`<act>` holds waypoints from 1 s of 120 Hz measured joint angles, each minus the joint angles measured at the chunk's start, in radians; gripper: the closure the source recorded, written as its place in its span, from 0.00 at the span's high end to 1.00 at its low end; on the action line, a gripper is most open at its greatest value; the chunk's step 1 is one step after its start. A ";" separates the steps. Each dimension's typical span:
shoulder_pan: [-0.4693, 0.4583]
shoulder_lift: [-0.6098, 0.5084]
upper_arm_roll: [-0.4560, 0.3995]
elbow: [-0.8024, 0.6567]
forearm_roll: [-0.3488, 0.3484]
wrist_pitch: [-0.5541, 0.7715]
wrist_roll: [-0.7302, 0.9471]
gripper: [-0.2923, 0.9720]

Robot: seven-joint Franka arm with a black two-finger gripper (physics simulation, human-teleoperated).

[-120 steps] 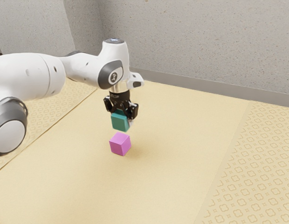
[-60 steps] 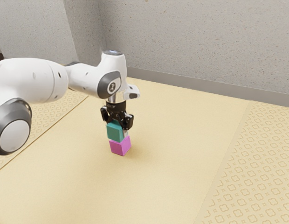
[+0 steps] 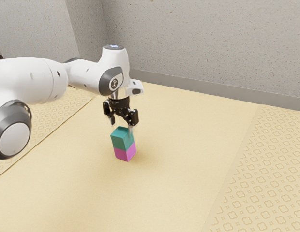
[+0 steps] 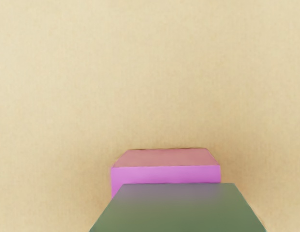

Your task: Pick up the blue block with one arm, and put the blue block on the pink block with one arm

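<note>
The blue-green block [image 3: 122, 137] rests on top of the pink block [image 3: 125, 153], stacked squarely on the tan table in the exterior view. My gripper [image 3: 122, 124] hovers just above the stack, open, with its fingers spread and clear of the block's top. In the wrist view the blue-green block [image 4: 179, 209] lies blurred just under my hand, with the pink block [image 4: 165, 172] showing beneath and beyond it.
The tan table top [image 3: 188, 159] spreads around the stack. Patterned mats lie at the exterior view's right [image 3: 266, 183] and left [image 3: 48, 116]. A grey wall [image 3: 213, 43] runs along the back.
The gripper lowered the blue-green block onto the pink block, let go of it, opened, and rose a little above the stack.
</note>
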 joint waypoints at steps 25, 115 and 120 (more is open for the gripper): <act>-0.002 -0.045 -0.003 0.101 0.040 -0.035 0.011 0.75; -0.268 -0.522 0.012 -0.075 0.331 -0.314 0.012 0.77; -0.272 -0.522 0.013 -0.075 0.333 -0.318 0.011 0.77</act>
